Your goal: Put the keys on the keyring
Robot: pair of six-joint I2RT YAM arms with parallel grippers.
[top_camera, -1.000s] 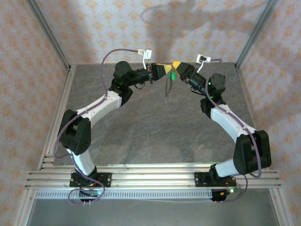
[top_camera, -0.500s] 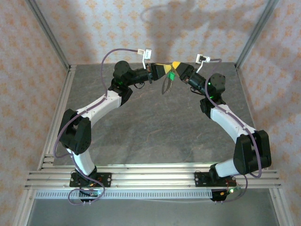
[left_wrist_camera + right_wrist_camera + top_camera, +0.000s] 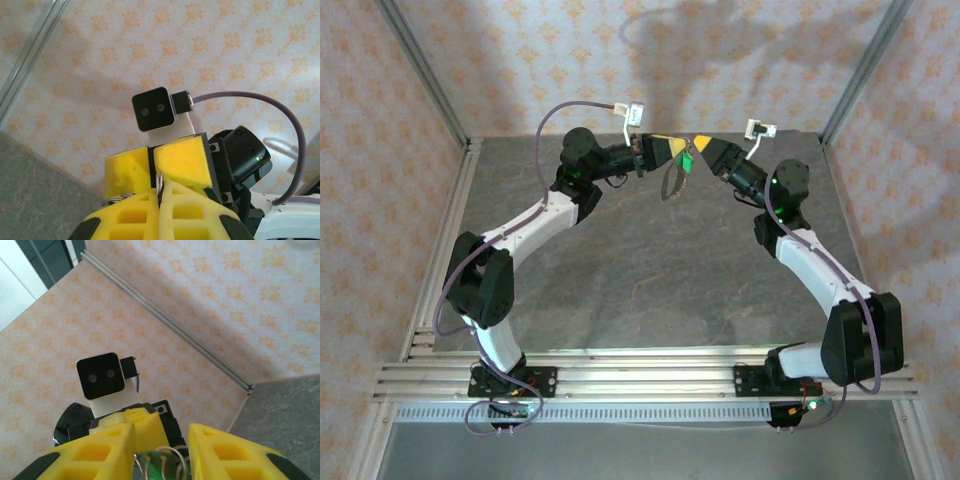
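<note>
This is a robotics lab test cell: a grey tabletop (image 3: 650, 290) enclosed left, right and far by patterned panels (image 3: 520, 60) on aluminium posts (image 3: 425, 70), with near-edge mounting rails (image 3: 640, 378).

Arms: two, the left arm (image 3: 535, 225) and the right arm (image 3: 815, 265), both based at the near edge of the table (image 3: 650, 290).
Grippers: two, the left gripper (image 3: 667, 150) and the right gripper (image 3: 703, 146), above the table's far end.
Wrist cameras: two (image 3: 633, 114) (image 3: 758, 128).
Keyring (image 3: 668, 190): one.
Keys (image 3: 677, 170): one bunch; single keys too small to count.
Green tag (image 3: 687, 160): one.
</note>
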